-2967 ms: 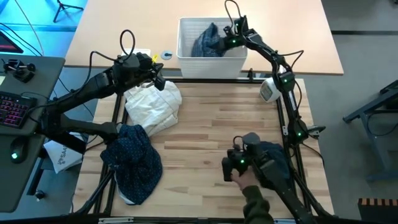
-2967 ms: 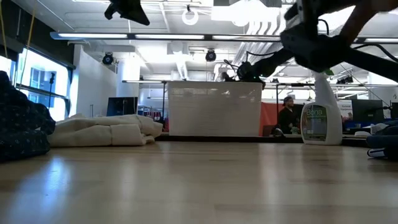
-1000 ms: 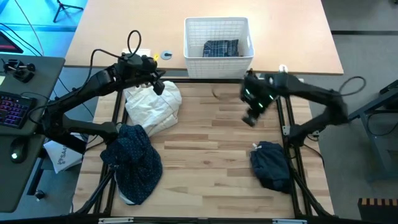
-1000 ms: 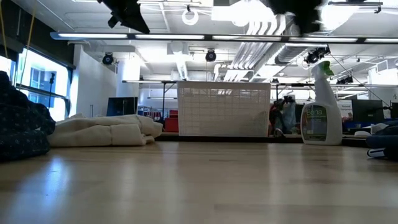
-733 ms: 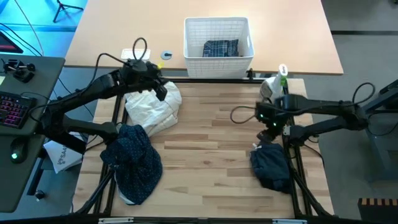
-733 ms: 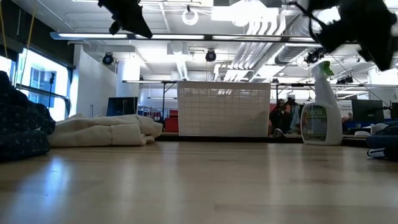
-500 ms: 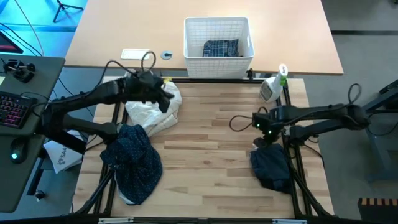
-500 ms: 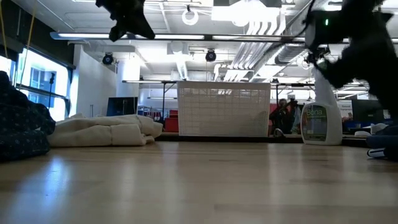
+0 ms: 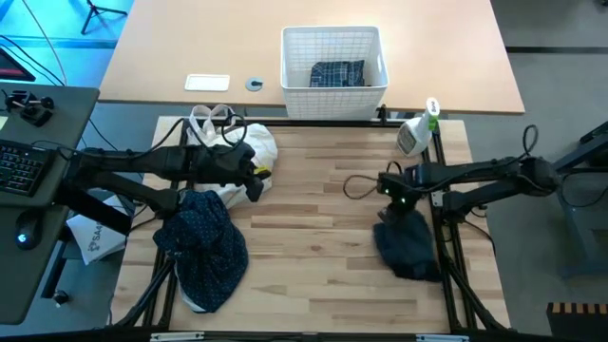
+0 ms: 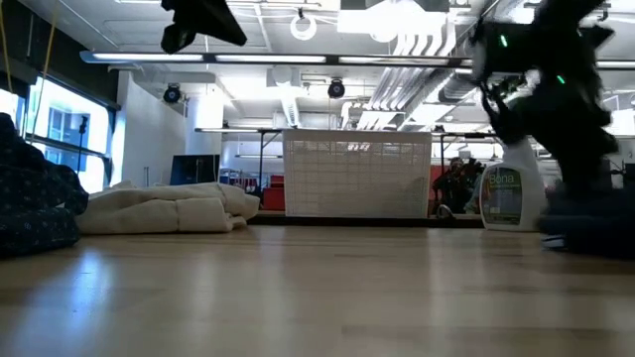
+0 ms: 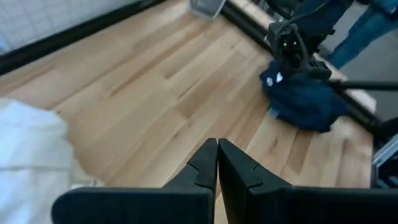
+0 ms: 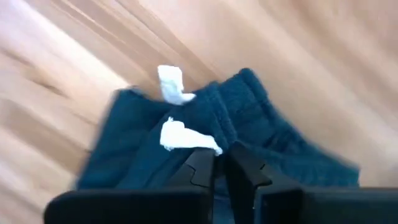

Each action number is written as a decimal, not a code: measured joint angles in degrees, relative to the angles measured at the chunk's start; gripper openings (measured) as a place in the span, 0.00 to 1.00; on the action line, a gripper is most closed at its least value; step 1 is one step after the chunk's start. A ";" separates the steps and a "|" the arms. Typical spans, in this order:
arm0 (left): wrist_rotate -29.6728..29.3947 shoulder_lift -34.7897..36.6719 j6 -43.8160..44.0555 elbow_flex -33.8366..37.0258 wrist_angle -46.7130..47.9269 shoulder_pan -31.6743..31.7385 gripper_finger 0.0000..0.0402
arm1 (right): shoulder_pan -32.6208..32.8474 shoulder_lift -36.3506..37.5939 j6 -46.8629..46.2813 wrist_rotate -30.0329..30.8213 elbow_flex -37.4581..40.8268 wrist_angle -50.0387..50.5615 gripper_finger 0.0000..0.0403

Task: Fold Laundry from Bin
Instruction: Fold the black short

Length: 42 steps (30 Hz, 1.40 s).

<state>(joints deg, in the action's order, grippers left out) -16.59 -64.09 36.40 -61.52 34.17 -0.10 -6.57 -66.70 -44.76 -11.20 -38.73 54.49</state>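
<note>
Left pincer (image 9: 255,186) at left-centre of the high view, over the lower right edge of the cream bag (image 9: 231,152), fingers (image 11: 204,167) pressed together and holding nothing. Right pincer (image 9: 392,203) at right-centre of the high view, down at the upper edge of the dark navy piece (image 9: 408,243); in the right wrist view fingers (image 12: 200,167) nearly together, nipping a fold of the navy cloth just below its two white tags (image 12: 179,137). Navy piece bunched at the right side of the wooden bench (image 9: 313,228), against the dark frame rail. Dotted navy shirt (image 9: 202,242) heaped at lower left of the high view, lying partly over the left frame rail, just below the cream bag. White bin (image 9: 332,59) at top centre of the high view, on the lighter bench surface beyond the wooden one, with the plaid shirt (image 9: 337,73) lying folded inside it. Spray bottle (image 9: 416,132) at upper right of the wooden bench, close to the bin. In the low view, bin (image 10: 357,174) at mid-frame in the distance, cream bag (image 10: 169,208) lying to its left, dotted shirt (image 10: 35,203) at far left edge, spray bottle (image 10: 504,193) at right, partly behind the blurred right arm; navy piece (image 10: 590,233) low at far right.
</note>
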 joint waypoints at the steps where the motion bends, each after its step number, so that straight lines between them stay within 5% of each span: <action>1: -0.03 0.14 0.02 0.00 -0.86 -0.07 0.00 | -0.02 0.58 -0.08 0.58 -2.73 0.08 0.05; 7: -0.06 0.28 -1.32 -0.02 -9.67 -0.08 0.00 | 0.81 1.73 5.82 5.30 -26.22 -0.44 0.01; 14: -0.10 0.65 -8.24 -0.04 -20.33 -0.08 0.00 | 6.81 1.84 23.42 23.01 -40.44 -22.49 0.02; 18: 1.27 0.62 -8.00 -0.09 -19.76 -0.19 0.00 | 11.27 1.69 30.39 27.35 -34.02 -30.28 0.02; 23: 1.27 0.62 -7.51 -0.09 -16.88 -1.44 0.00 | 15.70 -0.77 25.47 28.48 -15.67 -34.06 0.10; 29: 0.99 0.28 -6.48 -0.09 -14.85 -2.62 0.00 | 18.83 -4.30 7.99 14.08 2.91 -41.21 0.37; 34: 0.98 -0.66 -6.51 -0.13 -12.30 -2.81 0.00 | 19.16 -2.91 -1.74 8.33 5.22 -38.76 0.52; 42: 1.67 -7.78 -5.11 -0.09 -8.03 -1.85 0.00 | 13.34 -3.43 -0.97 16.45 -1.78 -42.96 0.55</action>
<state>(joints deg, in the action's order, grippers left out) -14.92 -71.87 31.29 -61.60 26.14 -1.95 6.78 -70.12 -45.73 5.25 -40.51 11.53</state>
